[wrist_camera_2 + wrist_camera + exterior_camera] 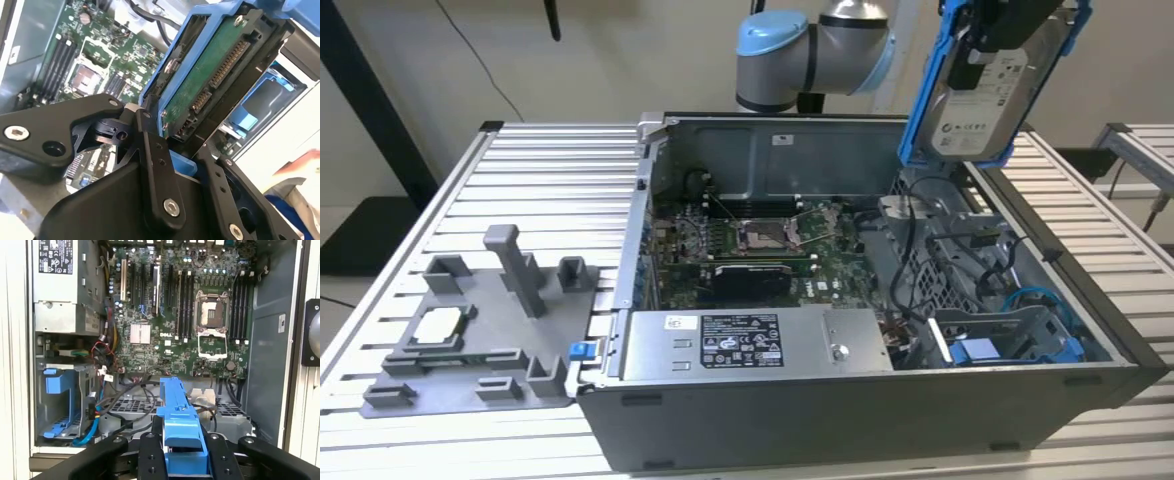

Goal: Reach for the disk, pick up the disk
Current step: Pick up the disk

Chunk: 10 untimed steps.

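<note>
Above the case (881,400), disk (983,100) between fingers (152,460).

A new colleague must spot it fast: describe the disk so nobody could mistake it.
Start at the open computer case on the slatted table. Above its far corner, on the exterior view's right, the gripper holds the disk aloft. Its bright blue frame and white label distinguish it from the blue bay inside the case.
</note>
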Each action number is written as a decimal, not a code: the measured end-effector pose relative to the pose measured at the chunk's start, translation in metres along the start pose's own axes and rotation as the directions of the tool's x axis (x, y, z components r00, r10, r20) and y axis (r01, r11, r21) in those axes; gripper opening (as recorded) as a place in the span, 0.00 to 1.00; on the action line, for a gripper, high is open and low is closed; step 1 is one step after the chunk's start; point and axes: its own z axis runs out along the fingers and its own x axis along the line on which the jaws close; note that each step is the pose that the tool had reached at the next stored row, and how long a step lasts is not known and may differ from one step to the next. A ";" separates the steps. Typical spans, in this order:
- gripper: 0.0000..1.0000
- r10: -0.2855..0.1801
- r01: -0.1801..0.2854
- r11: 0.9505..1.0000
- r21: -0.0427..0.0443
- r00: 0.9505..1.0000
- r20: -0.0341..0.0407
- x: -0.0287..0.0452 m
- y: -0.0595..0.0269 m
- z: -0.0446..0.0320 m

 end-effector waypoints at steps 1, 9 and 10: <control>0.00 0.000 0.000 1.000 0.000 1.000 0.000 0.0028 0.0000 0.0000; 0.00 0.000 0.000 1.000 0.000 1.000 0.000 0.0292 0.0003 0.0001; 0.00 0.000 0.000 1.000 0.000 1.000 0.000 0.0328 0.0003 0.0001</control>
